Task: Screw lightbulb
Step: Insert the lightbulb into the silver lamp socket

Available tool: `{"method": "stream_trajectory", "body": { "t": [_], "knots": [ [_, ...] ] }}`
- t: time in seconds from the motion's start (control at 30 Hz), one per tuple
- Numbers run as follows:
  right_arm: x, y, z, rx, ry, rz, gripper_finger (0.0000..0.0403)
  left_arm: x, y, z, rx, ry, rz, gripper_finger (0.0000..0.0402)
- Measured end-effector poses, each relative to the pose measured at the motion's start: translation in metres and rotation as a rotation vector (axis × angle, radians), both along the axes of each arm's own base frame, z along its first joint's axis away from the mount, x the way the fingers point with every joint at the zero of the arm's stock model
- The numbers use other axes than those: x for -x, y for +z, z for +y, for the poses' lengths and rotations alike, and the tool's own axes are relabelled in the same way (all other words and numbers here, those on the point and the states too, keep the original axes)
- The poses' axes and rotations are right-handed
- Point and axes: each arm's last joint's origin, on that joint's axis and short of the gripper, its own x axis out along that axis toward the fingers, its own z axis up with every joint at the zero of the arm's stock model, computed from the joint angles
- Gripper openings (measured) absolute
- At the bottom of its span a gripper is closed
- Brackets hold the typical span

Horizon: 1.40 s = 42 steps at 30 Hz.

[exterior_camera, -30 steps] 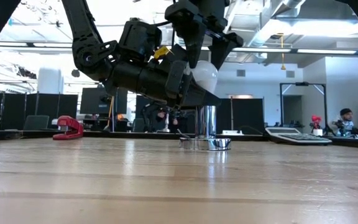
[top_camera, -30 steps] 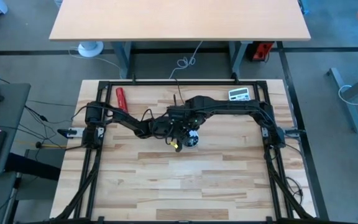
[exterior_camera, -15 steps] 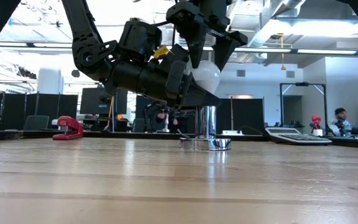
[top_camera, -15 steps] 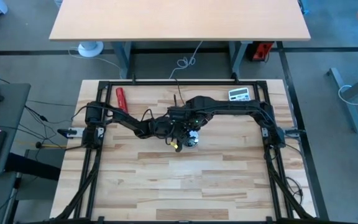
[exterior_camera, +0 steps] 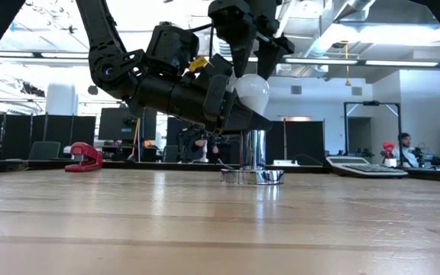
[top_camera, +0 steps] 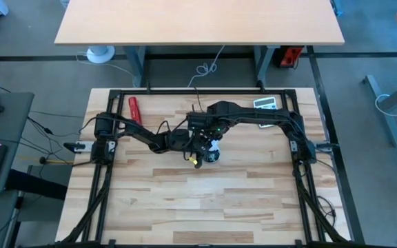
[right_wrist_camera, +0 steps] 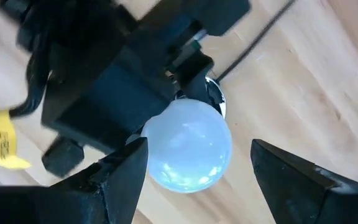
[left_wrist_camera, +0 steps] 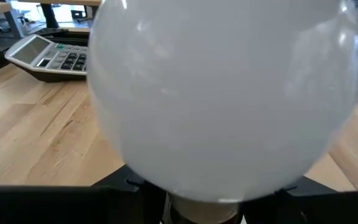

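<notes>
The left gripper [exterior_camera: 231, 107] is clamped on the metal socket, holding it steady with the lightbulb sitting in it. The right gripper [right_wrist_camera: 197, 165] hangs over the globe, its 2 fingers spread wide, touching nothing. The glass looks light, smooth and brittle; I'd pinch gently around its widest part.

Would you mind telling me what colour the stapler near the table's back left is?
Red; the stapler shows best in the low view.
</notes>
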Motion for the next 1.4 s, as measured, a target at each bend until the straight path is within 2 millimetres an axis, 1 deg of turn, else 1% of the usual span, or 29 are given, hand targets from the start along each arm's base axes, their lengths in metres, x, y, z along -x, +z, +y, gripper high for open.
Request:
{"method": "stream_trajectory", "body": {
  "t": [0.07, 0.17, 0.27, 0.33, 0.63, 0.77, 0.83, 0.9, 0.97, 1.03, 1.1, 1.17, 1.27, 1.4],
  "knots": [
    [0.003, 0.004, 0.0, 0.008, 0.096, 0.026, 0.0295, 0.0, 0.0, 0.0, 0.0, 0.0, 0.0, 0.0155],
    [0.008, 0.01, 0.001, 0.031, 0.286, 0.062, 0.0295, 0.0, 0.0, 0.0, 0.0, 0.0, 0.0, 0.0155],
    [0.009, 0.013, 0.001, 0.06, 0.498, 0.07, 0.0295, 0.0, 0.0, 0.0, 0.001, 0.0, 0.0, 0.0155],
    [0.008, 0.014, 0.001, 0.077, 0.608, 0.07, 0.0295, 0.0, 0.0, 0.0, 0.001, 0.001, 0.0, 0.0155],
    [0.004, 0.015, 0.0, 0.139, 0.925, 0.047, 0.0295, 0.0, 0.0, 0.0, 0.001, 0.001, 0.0, 0.0155],
    [0.001, 0.008, 0.0, 0.13, 1.037, 0.073, 0.0295, 0.0, 0.0, 0.0, -0.006, 0.0, -0.001, 0.0155],
    [-0.005, -0.001, 0.0, 0.12, 1.065, 0.077, 0.0295, 0.0, 0.0, 0.0, -0.006, 0.0, -0.001, 0.0155],
    [-0.004, -0.005, 0.001, 0.094, 1.086, 0.098, 0.0295, 0.0, 0.0, 0.0, -0.005, 0.0, -0.002, 0.0155],
    [-0.008, -0.014, 0.001, 0.075, 1.105, 0.121, 0.0295, 0.0, 0.0, 0.0, -0.006, 0.001, -0.002, 0.0155],
    [-0.009, -0.017, 0.002, 0.064, 1.128, 0.134, 0.0295, 0.0, 0.0, 0.0, -0.006, 0.003, -0.002, 0.0155],
    [-0.014, -0.024, 0.003, 0.061, 1.132, 0.138, 0.0295, 0.0, 0.0, 0.0, -0.007, 0.005, -0.001, 0.0155],
    [-0.014, -0.026, 0.004, 0.057, 1.125, 0.143, 0.0293, 0.0, 0.0, 0.0, -0.007, 0.004, 0.0, 0.0155],
    [-0.016, -0.027, 0.004, 0.053, 1.041, 0.136, 0.0286, 0.0, 0.0, 0.0, -0.009, 0.006, 0.001, 0.0155],
    [-0.017, -0.027, -0.002, 0.02, 0.782, 0.117, 0.0272, 0.0, 0.0, 0.0, -0.009, 0.008, 0.001, 0.0155]
  ]
}}
